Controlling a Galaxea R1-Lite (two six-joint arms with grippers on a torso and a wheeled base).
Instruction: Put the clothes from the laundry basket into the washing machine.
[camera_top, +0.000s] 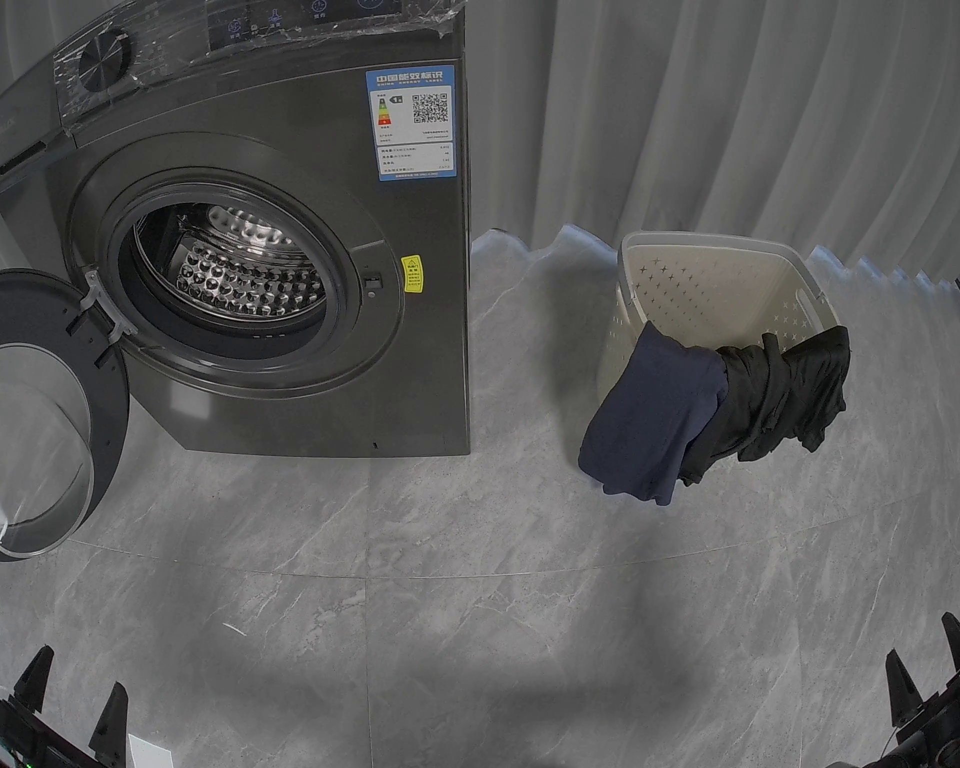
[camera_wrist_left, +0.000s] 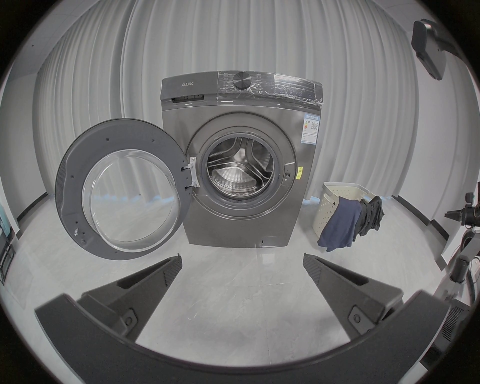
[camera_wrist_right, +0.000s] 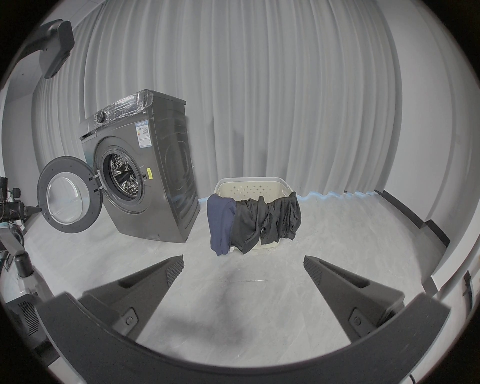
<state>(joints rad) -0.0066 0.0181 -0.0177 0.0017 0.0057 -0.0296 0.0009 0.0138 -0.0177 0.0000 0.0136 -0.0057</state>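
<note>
A cream laundry basket (camera_top: 700, 275) (camera_wrist_left: 332, 197) (camera_wrist_right: 252, 189) stands on the floor at the right of the grey washing machine (camera_top: 290, 300) (camera_wrist_left: 240, 160) (camera_wrist_right: 145, 170). A navy garment (camera_top: 655, 415) (camera_wrist_left: 342, 225) (camera_wrist_right: 220, 222) and a black garment (camera_top: 780, 395) (camera_wrist_left: 371, 215) (camera_wrist_right: 265, 220) hang over the basket's near rim. The machine's round door (camera_top: 45, 440) (camera_wrist_left: 122, 187) (camera_wrist_right: 67, 195) is swung wide open and the steel drum (camera_top: 245, 265) shows. My left gripper (camera_top: 72, 700) (camera_wrist_left: 242, 272) and right gripper (camera_top: 925, 665) (camera_wrist_right: 242, 272) are both open, low and well short of the basket, holding nothing.
Grey tiled floor (camera_top: 480, 600) lies open between me and both the machine and the basket. A white curtain (camera_top: 720, 120) runs along the back wall. The open door juts out at the machine's left side.
</note>
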